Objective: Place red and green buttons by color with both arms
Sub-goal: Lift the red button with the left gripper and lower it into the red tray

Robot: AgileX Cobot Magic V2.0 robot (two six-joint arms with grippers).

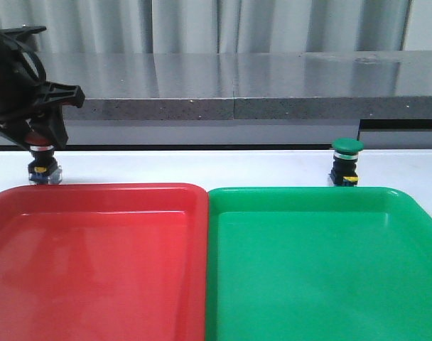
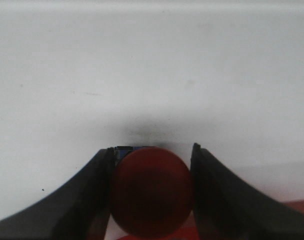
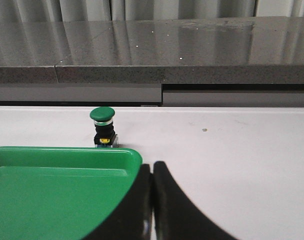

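The red button (image 1: 43, 162) stands on the white table behind the red tray's (image 1: 95, 195) far left corner. My left gripper (image 1: 40, 147) comes down from above, its jaws on the cap. In the left wrist view the dark red cap (image 2: 152, 195) fills the gap and both fingers (image 2: 97, 190) touch its sides; my left gripper (image 2: 152, 149) is shut on it. The green button (image 1: 346, 162) stands upright behind the green tray (image 1: 308, 195); it also shows in the right wrist view (image 3: 102, 127). My right gripper (image 3: 152, 167) is shut and empty, well above the table by the green tray's corner (image 3: 127, 157), short of the button.
The red and green trays lie side by side and fill the near part of the table. A grey stone ledge (image 1: 237, 99) runs along the back, behind a strip of white table (image 1: 202, 167). My right arm is out of the front view.
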